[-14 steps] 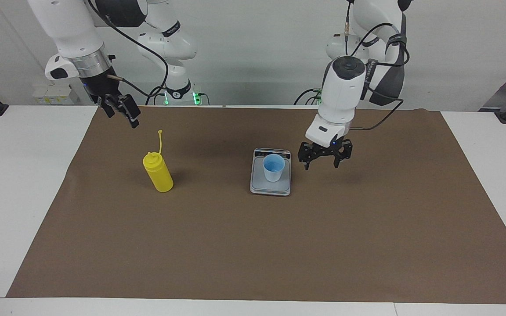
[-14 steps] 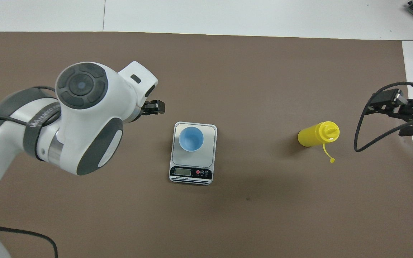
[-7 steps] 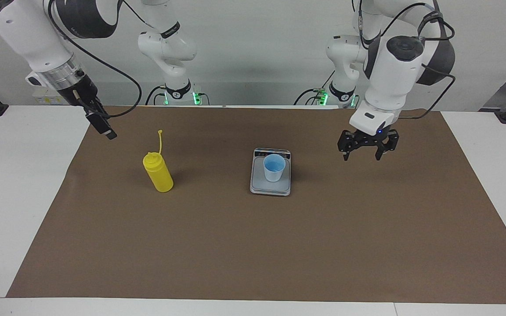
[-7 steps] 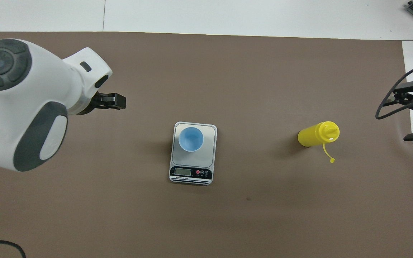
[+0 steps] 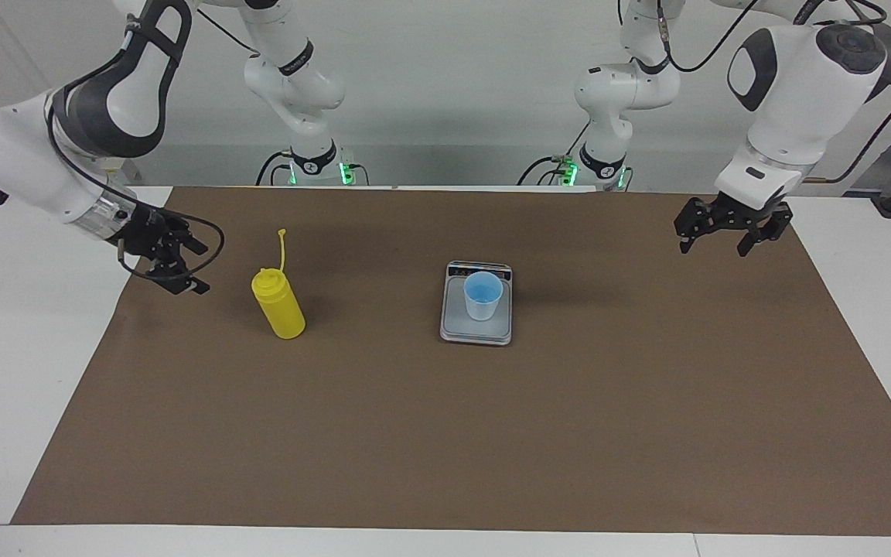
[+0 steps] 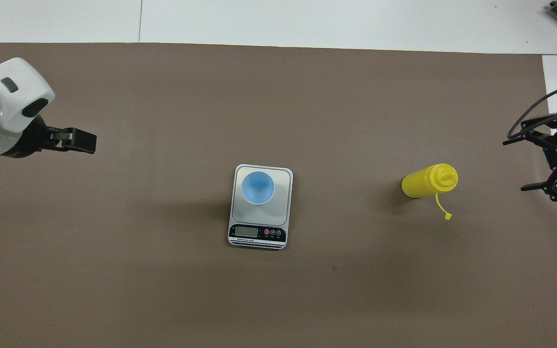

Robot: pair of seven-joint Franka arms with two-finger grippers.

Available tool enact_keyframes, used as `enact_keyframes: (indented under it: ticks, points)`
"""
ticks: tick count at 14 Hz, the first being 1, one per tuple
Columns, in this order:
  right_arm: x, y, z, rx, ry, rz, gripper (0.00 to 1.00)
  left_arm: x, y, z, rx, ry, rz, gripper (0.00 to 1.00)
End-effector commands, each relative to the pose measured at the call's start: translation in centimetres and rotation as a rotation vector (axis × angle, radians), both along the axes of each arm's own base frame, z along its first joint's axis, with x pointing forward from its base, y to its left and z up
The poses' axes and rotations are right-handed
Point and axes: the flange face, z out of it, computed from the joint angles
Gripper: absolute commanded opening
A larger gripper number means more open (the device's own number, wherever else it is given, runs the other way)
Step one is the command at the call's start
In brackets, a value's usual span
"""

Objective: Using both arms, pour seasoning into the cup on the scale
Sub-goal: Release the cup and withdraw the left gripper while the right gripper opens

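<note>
We see a white tabletop [image 5: 28,348] covered by a broad sheet of matte brown paper [image 5: 492,433]. Near the middle of the sheet lies the scale [image 5: 476,328], a flat rectangle with rounded corners, a smooth silver-grey plate and a dark display strip along the edge nearest the robots. On its plate stands the cup [image 5: 483,296], small, tapered, handleless, of pale blue plastic, its open round mouth showing a deeper blue inside in the overhead view [image 6: 257,187].

Toward the right arm's end of the tabletop, well apart from the scale, the bottle [image 5: 278,303] stands upright on the paper: a yellow plastic cylinder with a rounded shoulder and a short nozzle. A thin yellow strap [image 5: 282,249] rises from its top, ending in a small cap.

The right gripper [image 5: 179,265] hangs high over the edge of the brown paper, near the bottle but clear of it, turned sideways toward it. Its black jaws stand apart, and a black cable loops around it. The arm above it is glossy white with dark grey joint covers.

The left gripper [image 5: 726,230] hangs over the paper near the left arm's end of the tabletop, well apart from the scale. Its black, angular jaws point downward and stand apart, holding nothing.
</note>
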Motion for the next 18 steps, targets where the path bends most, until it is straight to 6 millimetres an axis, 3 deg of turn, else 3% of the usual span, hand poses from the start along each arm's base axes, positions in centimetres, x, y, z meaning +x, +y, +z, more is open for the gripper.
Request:
enact_keyframes:
  ticks: [1, 4, 11, 18]
  points:
    - [0.8, -0.4, -2.8, 0.056, 0.017, -0.042, 1.0, -1.4, 0.0, 1.4, -0.007, 0.009, -0.016, 1.0]
    - [-0.1, 0.2, -6.0, 0.097, 0.051, -0.065, 1.0, -1.8, -0.5, 1.1, -0.005, 0.02, -0.021, 1.0]
    - [-1.7, 1.8, -10.8, 0.191, 0.057, -0.085, 1.0, -2.0, 2.2, 4.6, -0.085, 0.018, 0.054, 1.0]
    - [-2.4, 2.9, -14.0, 0.275, 0.052, -0.084, 1.0, -3.0, 1.8, 3.5, -0.034, 0.06, 0.026, 1.0]
